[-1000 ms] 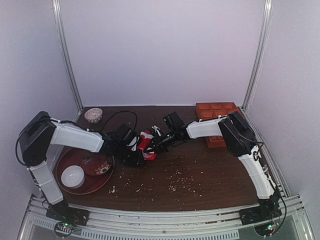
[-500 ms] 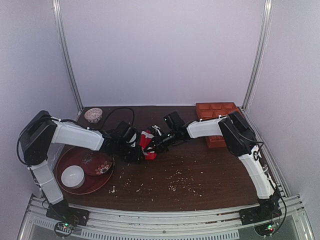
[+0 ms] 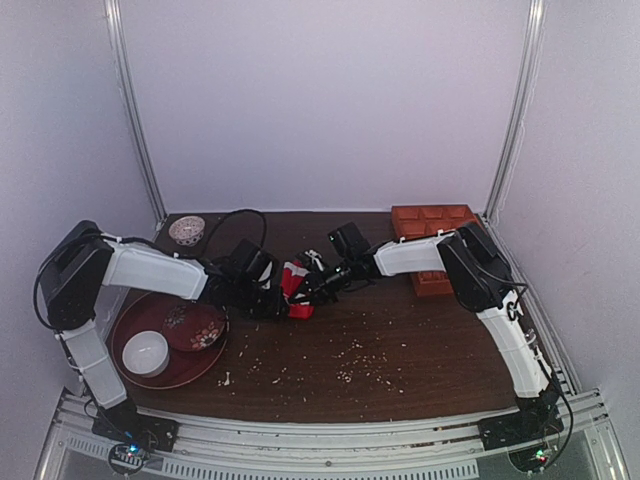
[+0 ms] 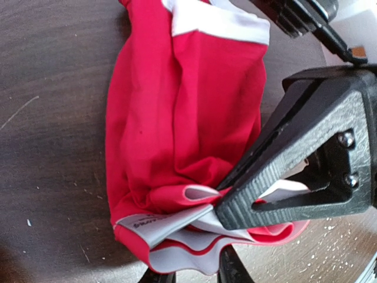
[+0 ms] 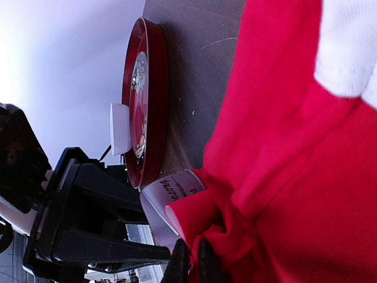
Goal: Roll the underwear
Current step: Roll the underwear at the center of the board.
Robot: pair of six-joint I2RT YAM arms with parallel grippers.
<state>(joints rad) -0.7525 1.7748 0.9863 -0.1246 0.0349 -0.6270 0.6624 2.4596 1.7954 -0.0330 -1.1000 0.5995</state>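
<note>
Left wrist view: underwear (image 4: 177, 118) bunched on the tabletop (image 4: 53, 147) between my arms.
My left fingers (image 4: 231, 271) are parted at its grey hem, my right fingers (image 5: 207, 265) nip red cloth; I should roll evenly, holding tension, without tugging apart.

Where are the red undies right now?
In the top view, the underwear is in the middle of the table, between the left gripper and the right gripper, just right of the red tray.
</note>
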